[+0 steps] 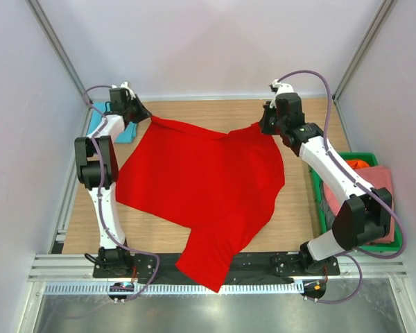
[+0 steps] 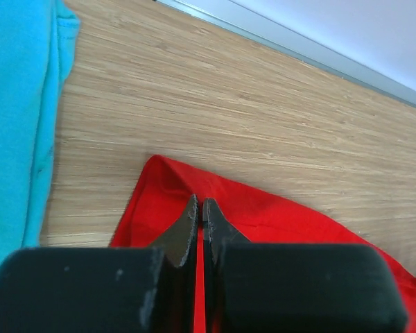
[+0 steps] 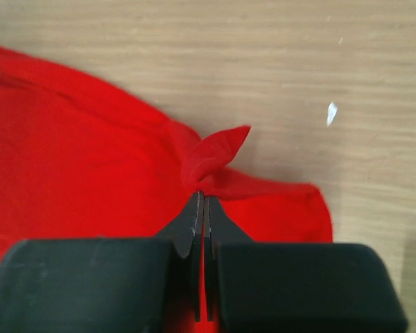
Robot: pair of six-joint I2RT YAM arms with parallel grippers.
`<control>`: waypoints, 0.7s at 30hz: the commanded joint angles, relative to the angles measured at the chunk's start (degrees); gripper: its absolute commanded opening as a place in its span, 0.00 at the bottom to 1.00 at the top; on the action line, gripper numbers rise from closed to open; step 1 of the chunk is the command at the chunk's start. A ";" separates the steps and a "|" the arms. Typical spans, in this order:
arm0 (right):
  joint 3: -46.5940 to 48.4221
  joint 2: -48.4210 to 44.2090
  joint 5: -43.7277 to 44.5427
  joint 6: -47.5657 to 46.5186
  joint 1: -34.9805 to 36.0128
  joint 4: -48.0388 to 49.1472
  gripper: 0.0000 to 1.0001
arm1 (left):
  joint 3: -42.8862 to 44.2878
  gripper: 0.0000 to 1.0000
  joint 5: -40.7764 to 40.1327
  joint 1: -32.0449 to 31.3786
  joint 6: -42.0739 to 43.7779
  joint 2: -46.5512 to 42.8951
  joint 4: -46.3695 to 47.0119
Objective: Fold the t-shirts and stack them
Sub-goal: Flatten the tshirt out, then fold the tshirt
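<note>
Hanging over the near edge of the table [image 1: 298, 222], between the two arm bases, is one pointed end of the red t-shirt [image 1: 208, 187]. From that tip the cloth widens and spreads away across the wood. Its longest stretch runs from the tip up to the far left corner, and it lies mostly flat with a few creases. At the right side, the green crate [image 1: 317, 208] holds a salmon pink t-shirt [image 1: 378, 182], with an orange t-shirt [image 1: 359, 164] bunched at its far end. Along the red shirt's far edge, the right gripper [image 3: 201, 198] is clamped on a twisted corner of the cloth. The left gripper [image 2: 200, 205] pinches the far left corner, jaws pressed together with fabric between them. Just left of it lies a turquoise t-shirt [image 2: 14, 104].
</note>
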 commanded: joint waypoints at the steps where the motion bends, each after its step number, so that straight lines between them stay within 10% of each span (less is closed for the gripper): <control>1: 1.46 -2.41 2.30 3.41 2.21 -6.97 0.01 | 3.53 0.00 1.41 1.58 -0.23 -1.06 -3.07; 21: -7.94 -13.93 -1.64 17.04 6.69 -16.65 0.01 | 12.15 0.00 4.40 5.19 5.57 2.81 -26.44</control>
